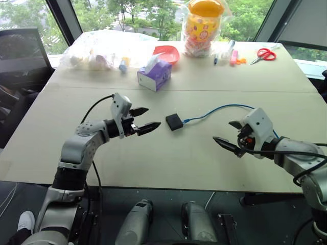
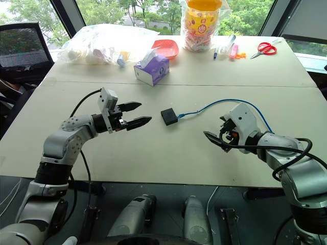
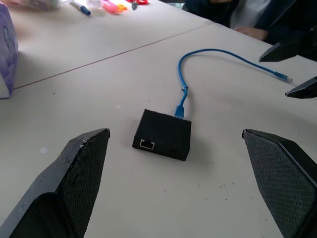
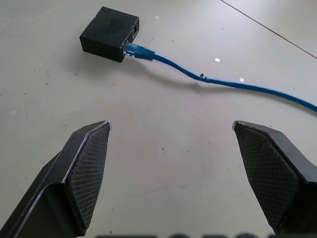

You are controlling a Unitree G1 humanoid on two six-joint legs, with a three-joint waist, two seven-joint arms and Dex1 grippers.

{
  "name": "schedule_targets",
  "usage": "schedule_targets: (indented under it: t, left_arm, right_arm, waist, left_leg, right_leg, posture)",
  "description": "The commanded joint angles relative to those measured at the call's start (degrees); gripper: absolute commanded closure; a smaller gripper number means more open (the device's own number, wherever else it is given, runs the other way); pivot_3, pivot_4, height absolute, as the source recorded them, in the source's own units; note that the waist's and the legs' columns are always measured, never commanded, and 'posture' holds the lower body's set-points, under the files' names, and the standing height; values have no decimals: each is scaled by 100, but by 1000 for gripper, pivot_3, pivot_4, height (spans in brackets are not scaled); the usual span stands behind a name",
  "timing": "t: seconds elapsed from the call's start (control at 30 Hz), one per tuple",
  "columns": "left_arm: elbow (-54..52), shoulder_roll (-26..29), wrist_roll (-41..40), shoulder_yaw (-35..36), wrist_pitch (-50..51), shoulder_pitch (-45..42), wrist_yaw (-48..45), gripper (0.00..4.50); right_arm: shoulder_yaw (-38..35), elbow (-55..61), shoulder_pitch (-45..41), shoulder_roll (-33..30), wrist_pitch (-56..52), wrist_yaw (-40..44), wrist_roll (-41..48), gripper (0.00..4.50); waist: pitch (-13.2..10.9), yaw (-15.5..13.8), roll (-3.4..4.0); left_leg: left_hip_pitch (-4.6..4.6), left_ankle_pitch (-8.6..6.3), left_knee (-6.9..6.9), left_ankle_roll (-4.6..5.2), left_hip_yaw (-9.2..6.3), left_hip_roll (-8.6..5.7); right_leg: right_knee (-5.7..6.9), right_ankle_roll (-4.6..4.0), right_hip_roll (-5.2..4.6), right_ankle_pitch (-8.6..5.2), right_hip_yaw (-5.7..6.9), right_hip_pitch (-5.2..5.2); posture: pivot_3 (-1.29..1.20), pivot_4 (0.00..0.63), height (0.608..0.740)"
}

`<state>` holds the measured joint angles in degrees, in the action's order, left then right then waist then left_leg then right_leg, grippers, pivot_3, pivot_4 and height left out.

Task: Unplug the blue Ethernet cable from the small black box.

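Black, cross-hatched fingers (image 3: 79,168) spread wide on our left gripper (image 1: 142,119), which hovers just beside the small black box (image 1: 174,121) and holds nothing. Our right gripper (image 1: 230,135) is also wide open and empty, hanging over the table (image 1: 153,163) on the box's other side, further from it.

Between the two grippers we count one box, lying flat on the pale tabletop. One blue Ethernet cable (image 1: 225,107) is plugged into the side of the box facing the right gripper; it arcs across the table and runs off behind that arm. In the left wrist view we see one open port on the box's near face, and the cable's free end (image 3: 281,76) lying near the other gripper's fingertips.

Further back we count one purple tissue box (image 1: 154,75), one red bowl (image 1: 167,53), one yellow jar of sweets in a bag (image 1: 203,25), one clear bag of items (image 1: 102,51), and one pair of red scissors (image 1: 263,55).
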<state>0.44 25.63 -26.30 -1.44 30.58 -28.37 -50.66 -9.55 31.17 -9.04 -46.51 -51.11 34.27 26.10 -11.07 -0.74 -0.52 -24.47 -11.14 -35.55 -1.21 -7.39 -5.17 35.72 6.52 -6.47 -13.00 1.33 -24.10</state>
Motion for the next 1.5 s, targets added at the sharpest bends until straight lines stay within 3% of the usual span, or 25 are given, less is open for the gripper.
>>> schedule_targets:
  t: [0.03, 0.6, 0.8, 0.93, 1.1, 1.3, 1.5]
  left_arm:
    - [-94, -34, 35, -78, -101, -44, -48, 24]
    - [-280, -47, -78, -16, 60, -5, -41, 24]
    - [-313, -30, -46, 23, 28, 1, 27, 24]
    - [-390, -3, -83, 121, 62, 34, 125, 24]
    - [-602, 37, -98, 177, 117, 173, 269, 24]
    - [-963, 118, -173, 279, 279, 415, 459, 24]
    - [-1145, 213, -153, 364, 303, 558, 562, 24]
  right_arm:
    - [18, 94, -207, -150, -54, 67, 20, 347]
    - [893, -780, -1384, -917, 221, 923, -428, 347]
    - [1972, -1791, -2547, -1038, 347, 1904, -790, 347]
    - [2910, -3007, -3715, -694, 651, 2705, -1273, 347]
    - [3756, -4943, -4923, 268, 1424, 3343, -2033, 347]
    - [4321, -6934, -5636, 1256, 2706, 3583, -2964, 347]
    - [4329, -8374, -6136, 2071, 3408, 3743, -3423, 347]
  waist:
    - [0, -1, 0]
    - [-1, 5, -1]
    - [-1, 14, -1]
    - [-2, 61, 1]
    - [-3, 156, 0]
    - [-3, 160, 0]
    - [-3, 195, 0]
  left_leg:
    - [0, 0, 0, 0, 0, 0]
    - [-1, 0, 1, 0, 4, 0]
    - [-1, 0, 2, 0, 7, 0]
    - [-1, 0, 3, 0, 10, 0]
    - [1, 1, 13, -1, 10, 0]
    - [0, 5, 36, -7, 9, -4]
    - [10, 14, 34, -23, 10, -5]
  right_leg:
    - [0, 0, 0, 0, 0, 0]
    - [-11, 0, 0, 0, 0, 2]
    - [-13, 0, 0, 1, 0, 2]
    - [-14, 0, 0, 3, -1, 1]
    - [-15, 21, 2, 15, -1, -3]
    - [3, 22, 0, 17, -3, -26]
    - [32, 17, 3, 19, -10, -31]
  posture:
    - [0, 150, 740]
    - [0, 150, 740]
    - [0, 150, 740]
    - [0, 150, 740]
    - [0, 150, 740]
    - [0, 150, 740]
    - [0, 150, 740]
